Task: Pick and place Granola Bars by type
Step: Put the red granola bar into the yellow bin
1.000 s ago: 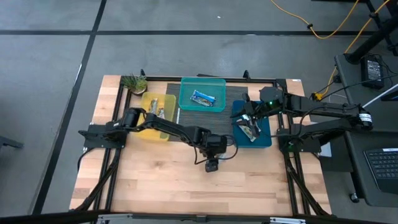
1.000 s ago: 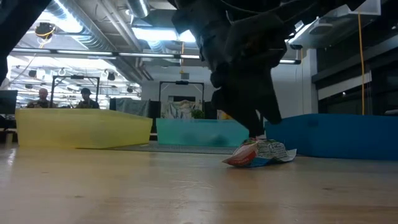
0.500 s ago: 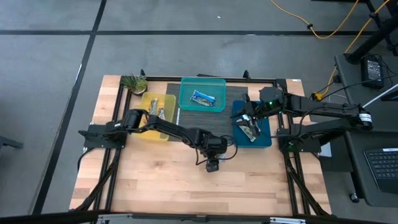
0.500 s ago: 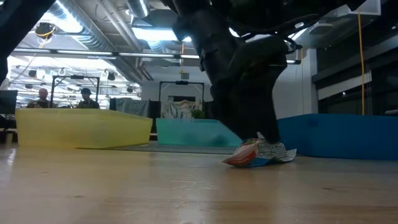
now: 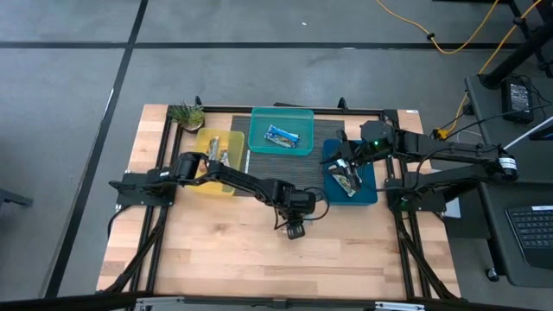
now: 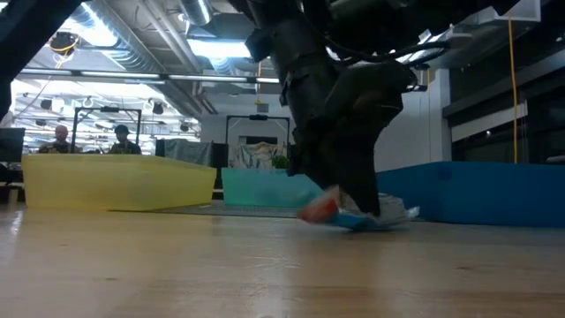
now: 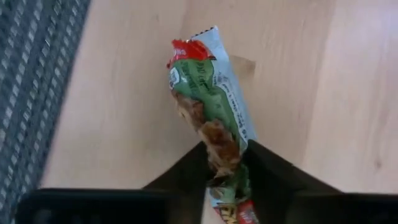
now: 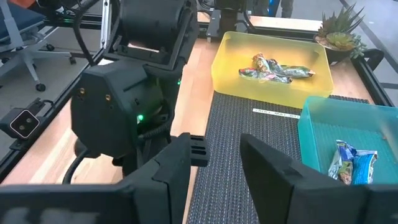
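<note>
A granola bar in a green, white and red wrapper lies on the bare wood near the table's middle. My left gripper is shut on it; in the low view its fingers reach down onto the bar. My right gripper hovers open over the blue bin, with nothing between its fingers. More bars lie in the yellow bin, the teal bin and the blue bin. My left gripper pinches the bar between its two fingers, by its long sides close to one end. The fingers come from above, pointing down. The rest of the bar runs out ahead of them to its red tip. The bar sits at table height; whether it is clear of the wood, I cannot tell.
The three bins stand in a row at the table's far side, partly on a dark striped mat. A small potted plant stands at the far left corner. Bare wood spreads over the near half of the table.
My left gripper has come down over the bar and taken hold of it. The bar, which lay crumpled on the wood, now stands a little higher at its red end, which has shifted a little along the table.
</note>
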